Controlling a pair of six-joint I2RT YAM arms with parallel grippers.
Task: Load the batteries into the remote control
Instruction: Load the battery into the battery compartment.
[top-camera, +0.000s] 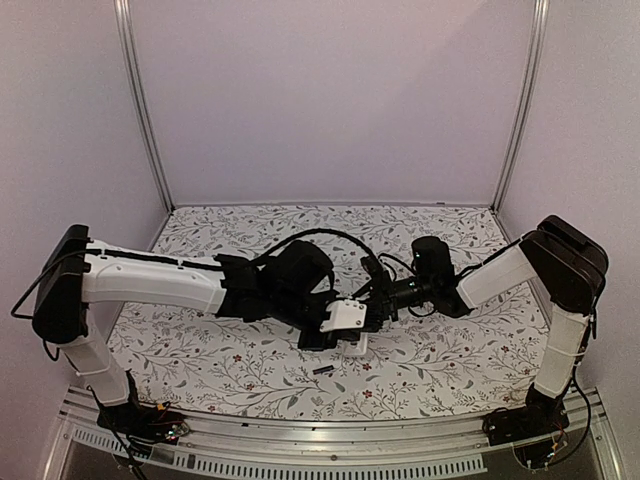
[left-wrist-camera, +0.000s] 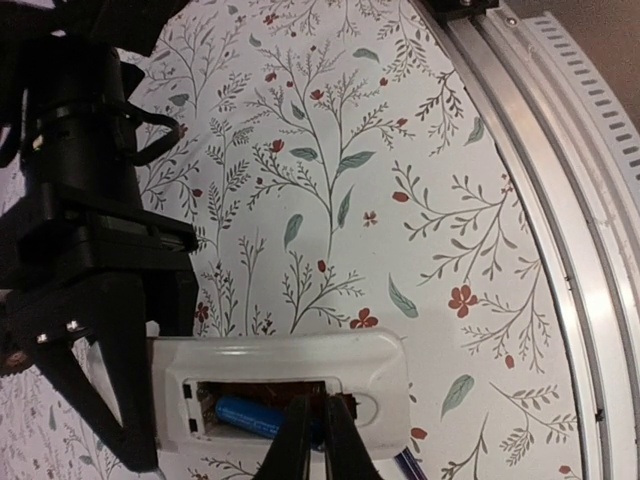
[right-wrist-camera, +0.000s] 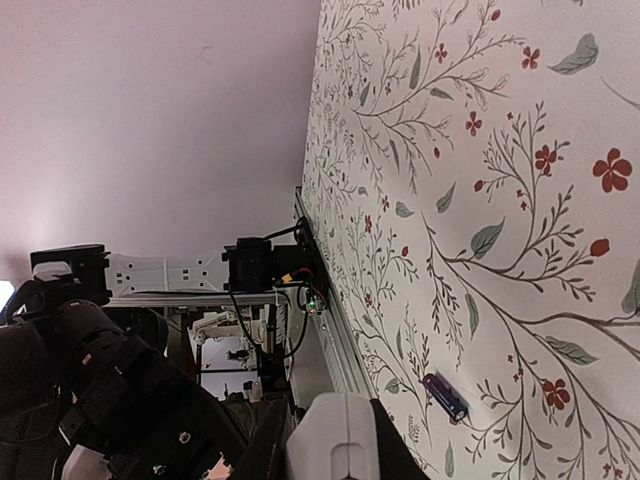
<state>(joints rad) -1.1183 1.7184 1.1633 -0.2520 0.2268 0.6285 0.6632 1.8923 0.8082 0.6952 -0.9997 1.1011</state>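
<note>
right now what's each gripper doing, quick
left gripper: closed, tips at the blue battery in the bay; grip cannot be told
right gripper: closed on the remote control

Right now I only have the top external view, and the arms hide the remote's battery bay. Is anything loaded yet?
Observer: Yes. The left wrist view shows a blue battery lying in the open bay of the remote control.
Operator: What is the left gripper doing there?
Observer: Its fingertips are almost together, right over one end of that battery.
Operator: And what lies on the cloth on the near side of the remote?
Observer: The right wrist view shows it is the other battery, dark-coloured, lying loose and clear of the remote.
</note>
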